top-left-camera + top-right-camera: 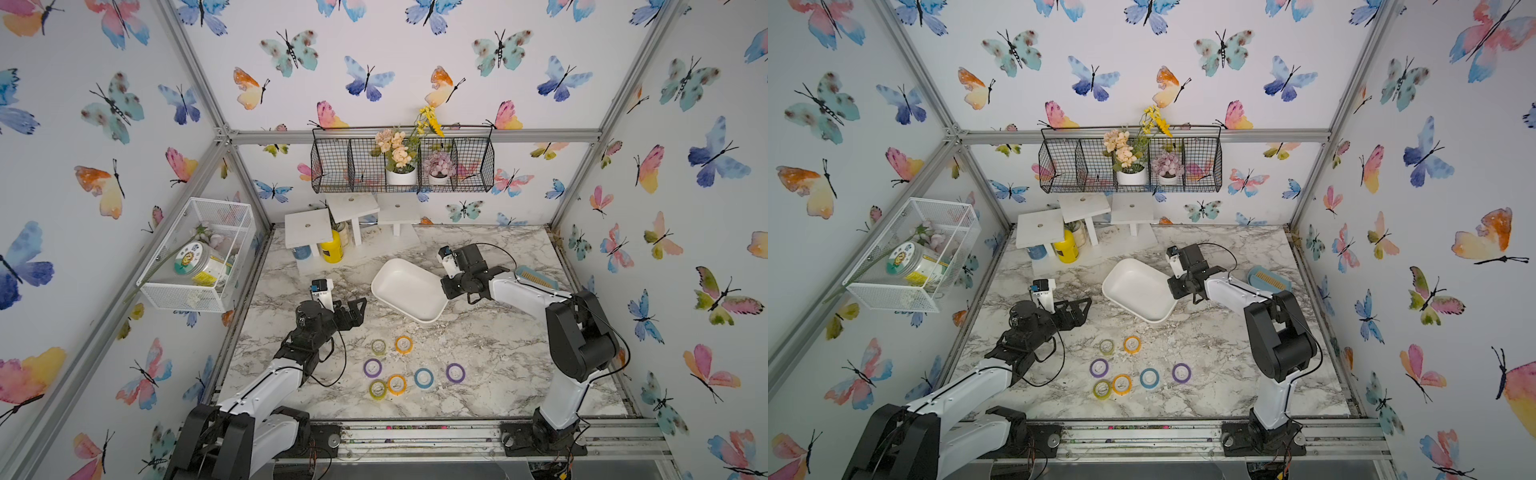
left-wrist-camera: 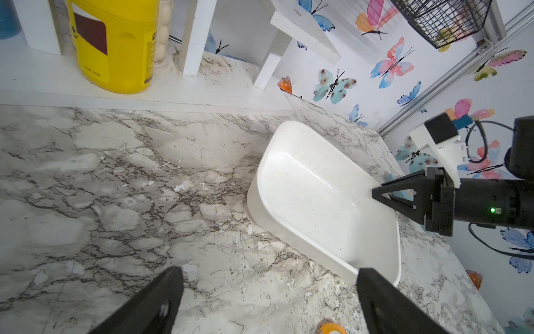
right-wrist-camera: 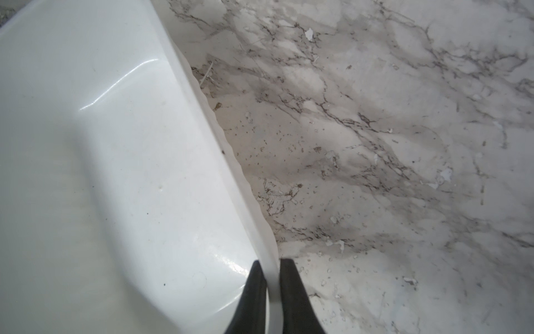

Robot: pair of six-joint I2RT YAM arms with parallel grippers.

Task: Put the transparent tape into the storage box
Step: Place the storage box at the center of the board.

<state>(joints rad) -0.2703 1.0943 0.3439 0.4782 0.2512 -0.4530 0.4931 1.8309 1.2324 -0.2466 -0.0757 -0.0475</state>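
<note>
Right tool (image 3: 268,267) is clenched on the box (image 1: 405,291) rim, mid-frame; left tool (image 1: 357,311) hangs released near it; tapes (image 1: 397,384) lie lower centre on the desk (image 1: 498,374).

No text can be read with certainty. Small print is seen on the yellow bottle (image 2: 115,43), beyond the storage box (image 2: 303,188), but it is blurred. Marks on the jar lid (image 1: 189,258), well left of that box, are too small.

Marble table (image 1: 498,357) — storage box (image 1: 405,286), tape rolls (image 1: 417,377)
</note>
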